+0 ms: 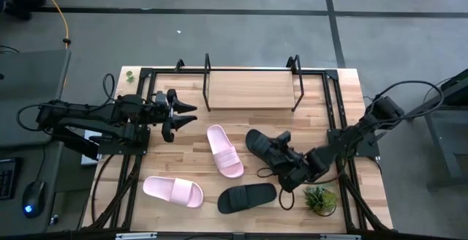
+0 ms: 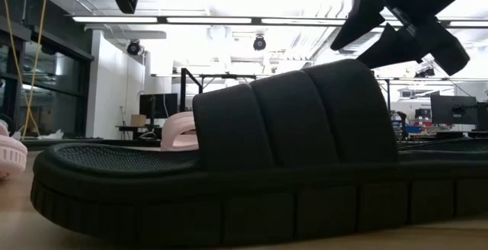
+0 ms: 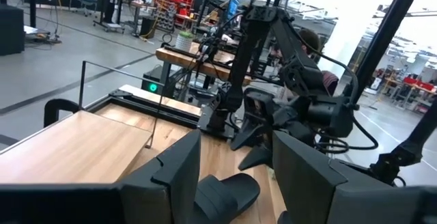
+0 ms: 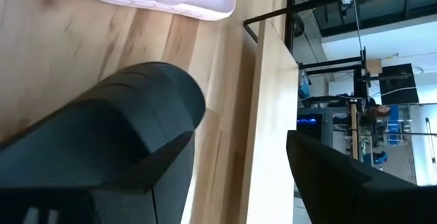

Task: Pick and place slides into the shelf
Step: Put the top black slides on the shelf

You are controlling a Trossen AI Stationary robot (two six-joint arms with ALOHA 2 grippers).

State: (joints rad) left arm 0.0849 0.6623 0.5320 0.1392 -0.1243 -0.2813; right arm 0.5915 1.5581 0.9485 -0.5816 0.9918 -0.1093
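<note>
My right gripper (image 1: 276, 156) (image 4: 239, 176) is open and low over one black slide (image 1: 257, 143) (image 4: 102, 135), which lies flat on the table right of centre. One finger is still in the air above the slide; the other is over bare wood. The second black slide (image 1: 247, 197) (image 2: 252, 166) rests on its sole near the near edge. Two pink slides (image 1: 224, 150) (image 1: 172, 191) lie flat at centre and near left. The shelf (image 1: 251, 90) (image 4: 270, 115) stands at the far edge with a bare board. My left gripper (image 1: 189, 114) (image 3: 235, 176) hovers open at the left. My right gripper comes slanting down from the table's right side with its fingers still higher than the black slide. Neither finger touches the strap. The slide stays flat on the table.
A small green plant (image 1: 319, 198) sits by the right arm near the near right corner. A black frame (image 1: 139, 123) edges the table's sides. Bare wood lies between the slides and the shelf. Beyond the table are benches, monitors and other equipment.
</note>
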